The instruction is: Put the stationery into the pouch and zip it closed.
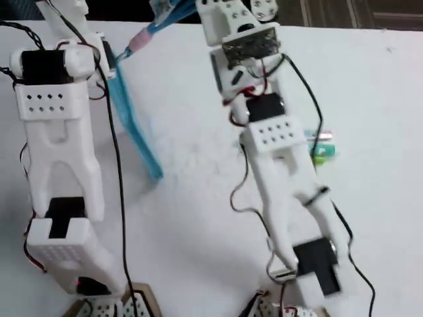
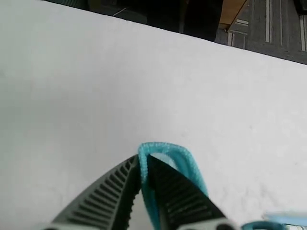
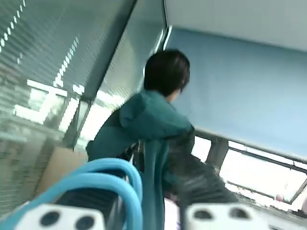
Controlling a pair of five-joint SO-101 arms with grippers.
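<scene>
Blue pouch [image 1: 135,125] held edge-on and tilted over the bench [image 1: 198,211], between the two arms, left gripper [image 2: 142,163] with jaws pinching its fabric edge, right gripper [image 3: 144,215] at the blue loop [image 3: 103,179], grip unclear, stationery [image 1: 322,146] on the bench beside the right arm.

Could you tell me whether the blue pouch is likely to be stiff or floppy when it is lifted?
Probably floppy: the pouch shows edge-on as a thin band, and its edge curls into a soft loop where the left gripper pinches it. It seems light, since a fingertip pinch holds that edge. It would likely sag without a second grip.
</scene>
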